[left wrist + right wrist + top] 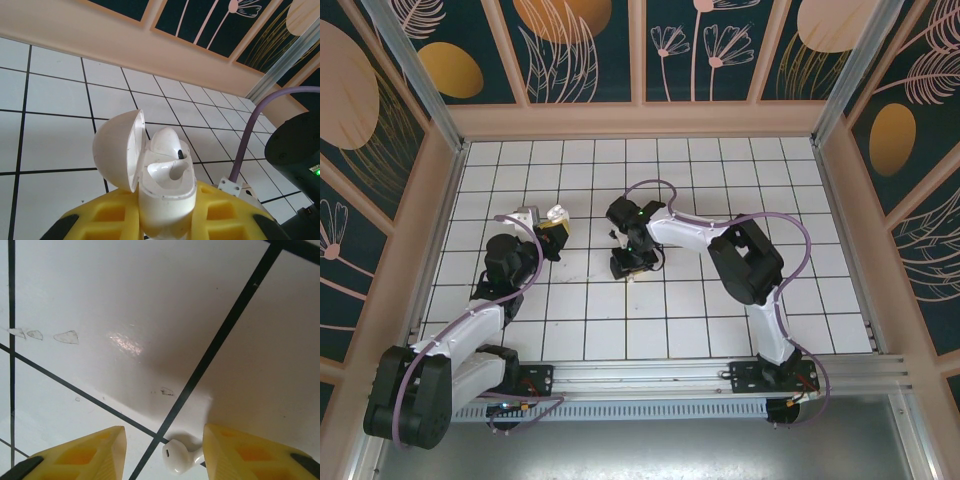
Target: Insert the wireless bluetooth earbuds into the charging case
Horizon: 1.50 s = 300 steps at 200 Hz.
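The charging case [167, 192] is pale and rounded, held upright between the yellow fingers of my left gripper [165, 212], which is shut on it. Its lid [115, 147] hangs open to the left. One earbud [165, 140] sits in the far slot, and the near slot is empty. From above, the case [555, 213] shows at the left gripper [552, 235], left of centre. A second earbud [177, 457] lies on the tiled floor beside a black grout line. My right gripper [164, 440] stands open around it, and the stem touches the right finger [240, 450]. From above, the right gripper [632, 265] points down at mid-table.
The white tiled floor [720, 320] is boxed in by pink-framed patterned walls [640, 120]. The right arm's dark body [295, 145] and purple cable [250, 135] stand to the right of the case. Small scuff marks [65, 337] dot the tile.
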### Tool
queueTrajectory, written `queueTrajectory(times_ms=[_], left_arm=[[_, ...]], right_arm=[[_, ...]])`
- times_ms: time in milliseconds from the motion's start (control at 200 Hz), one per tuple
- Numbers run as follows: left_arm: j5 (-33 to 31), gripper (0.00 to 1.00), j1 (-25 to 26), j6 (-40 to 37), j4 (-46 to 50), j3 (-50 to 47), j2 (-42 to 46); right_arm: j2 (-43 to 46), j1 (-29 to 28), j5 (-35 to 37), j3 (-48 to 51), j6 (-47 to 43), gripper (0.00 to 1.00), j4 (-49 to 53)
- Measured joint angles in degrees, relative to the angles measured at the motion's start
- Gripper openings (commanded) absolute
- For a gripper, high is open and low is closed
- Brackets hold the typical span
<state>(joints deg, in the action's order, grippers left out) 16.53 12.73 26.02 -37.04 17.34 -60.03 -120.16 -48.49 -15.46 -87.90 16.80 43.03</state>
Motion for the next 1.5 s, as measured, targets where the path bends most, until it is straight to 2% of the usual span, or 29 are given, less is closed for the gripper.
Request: queueTrajectory(times_ms=[425,776,1151,1501], left_arm=[[1.05,0.17,0.0,0.0,0.0,0.09,-0.02],[2.45,0.17,0.0,0.02,0.02,0.48,-1.49],[2.73,0.17,0.0,0.04,0.55,1.7,-1.64],[2.73,0.17,0.0,0.04,1.51,2.14,-1.09]], right_arm=[[3.04,0.07,-0.52,4.33,0.52,0.45,2.38],[6.47,0.7,-0.42,4.72,2.82,0.52,1.88],[4.7,1.97,-0.63,3.78,1.49,0.52,-0.76],[4.83,2.16,-1.07,8.11,1.31,0.51,-1.73]])
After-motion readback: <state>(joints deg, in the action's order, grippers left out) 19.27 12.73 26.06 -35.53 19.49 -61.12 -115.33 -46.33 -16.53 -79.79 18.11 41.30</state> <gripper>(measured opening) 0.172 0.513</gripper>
